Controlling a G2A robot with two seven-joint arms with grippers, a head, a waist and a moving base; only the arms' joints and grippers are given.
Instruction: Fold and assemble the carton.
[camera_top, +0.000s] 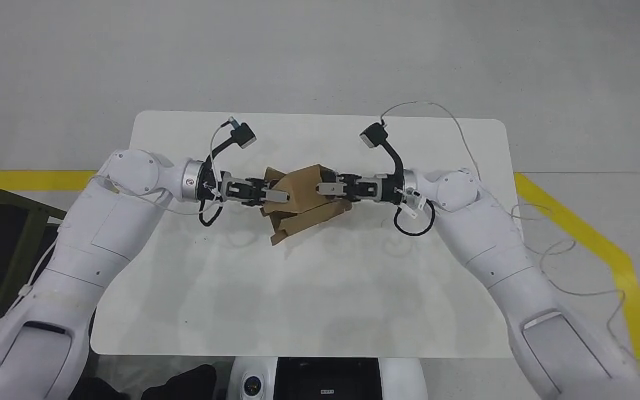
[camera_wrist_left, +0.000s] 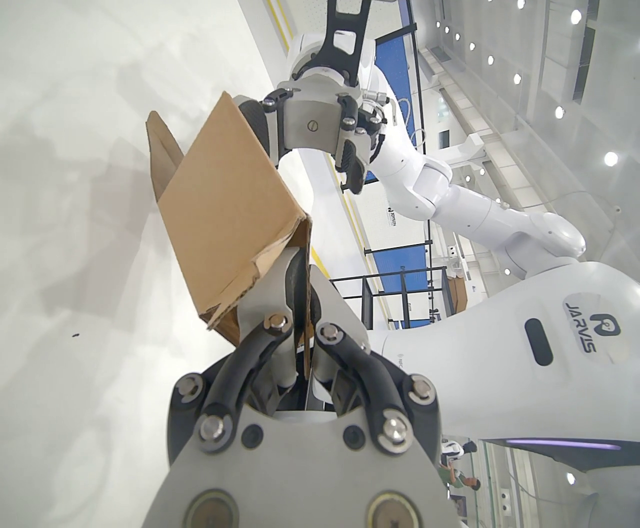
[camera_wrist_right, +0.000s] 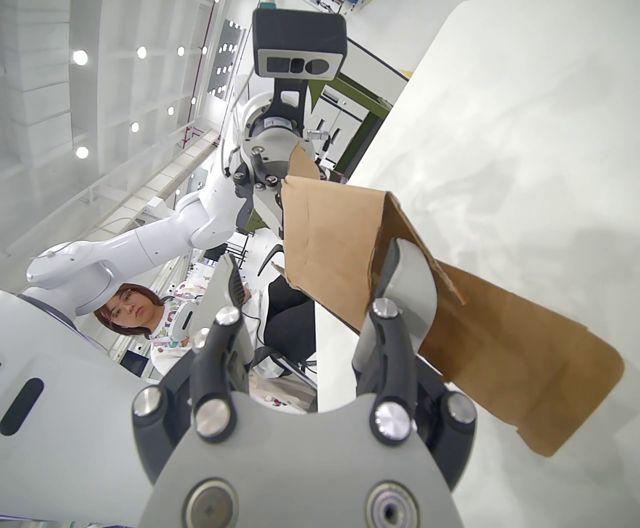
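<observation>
Over the middle of the white counter (camera_top: 400, 290), the half-folded brown carton (camera_top: 305, 205) sits between the two arms. The left tool (camera_top: 278, 197) is clenched on one edge panel. The right tool (camera_top: 324, 187) is spread apart, one finger tucked inside the opposite flap.

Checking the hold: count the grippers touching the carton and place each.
2. The left gripper is shut on one end of the carton; the right gripper, fingers open, has one finger against the opposite end.
</observation>
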